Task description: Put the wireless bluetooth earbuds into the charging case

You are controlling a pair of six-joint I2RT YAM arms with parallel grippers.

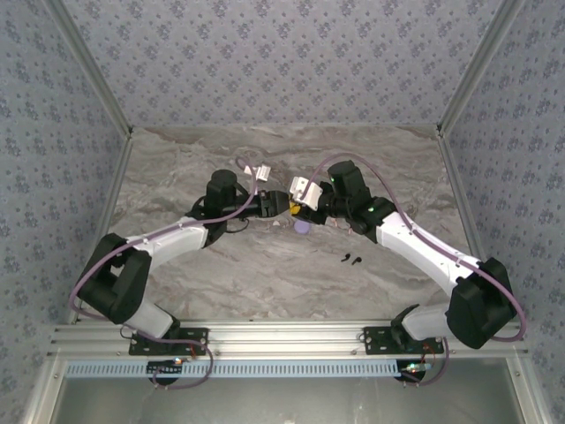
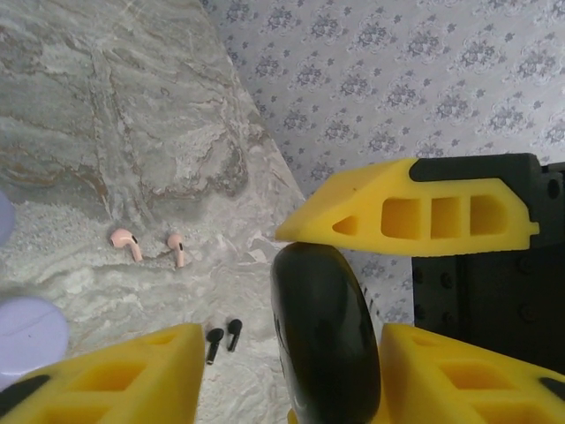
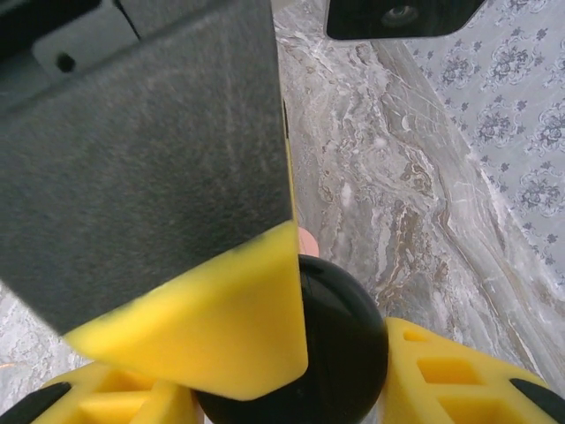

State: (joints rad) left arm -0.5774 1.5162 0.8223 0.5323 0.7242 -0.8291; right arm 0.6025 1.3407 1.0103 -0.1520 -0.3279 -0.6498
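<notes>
A glossy black charging case (image 2: 325, 336) hangs above the table between both grippers. My right gripper (image 3: 291, 375) is shut on it, one yellow finger (image 2: 415, 212) pressing its top edge. My left gripper (image 2: 291, 358) stands round the same case. Its right finger touches the case, and a gap shows at its left finger (image 2: 132, 380). The two grippers meet at mid table, the left gripper (image 1: 279, 202) facing the right gripper (image 1: 297, 208). Two black earbuds (image 2: 222, 338) lie on the marble, seen from above as the black earbuds (image 1: 353, 260). A pink earbud (image 2: 126, 242) and a second pink earbud (image 2: 177, 250) lie farther off.
A pale purple disc (image 2: 26, 336) lies at the left edge of the left wrist view, and the purple disc (image 1: 301, 226) sits under the grippers from above. Patterned walls (image 1: 282, 62) close the table on three sides.
</notes>
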